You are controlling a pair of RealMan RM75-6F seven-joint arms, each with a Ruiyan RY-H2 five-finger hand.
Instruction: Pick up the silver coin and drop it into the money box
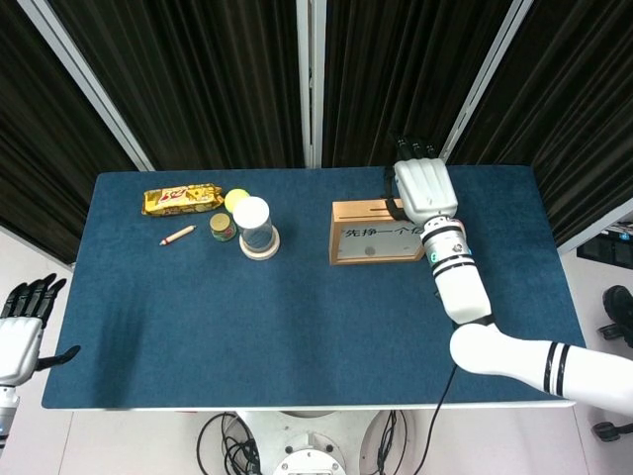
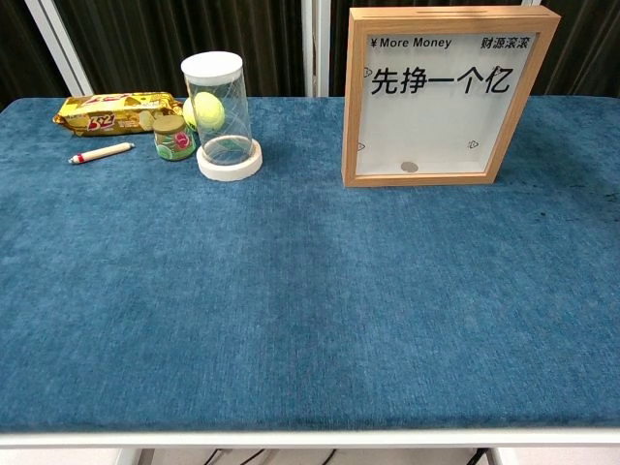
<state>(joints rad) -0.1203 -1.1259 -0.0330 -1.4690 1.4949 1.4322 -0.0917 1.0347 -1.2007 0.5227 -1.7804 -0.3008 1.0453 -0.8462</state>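
Though above money box (image 1: 388, 232), right hand (image 1: 423, 188) empty.

The head camera sits high, looking steeply down on the whole blue worktop (image 1: 297, 317) toward the dark curtains. The chest camera sits low at the near edge, facing down across it at a slant. Both take in the money box (image 1: 381, 234) (image 2: 446, 97).

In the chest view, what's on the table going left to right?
Pencil → small green jar → clear canister with a yellow-green ball behind it → wooden money box, a silver coin resting at its bottom. The snack packet overlaps the pencil and jar, so it's omitted.
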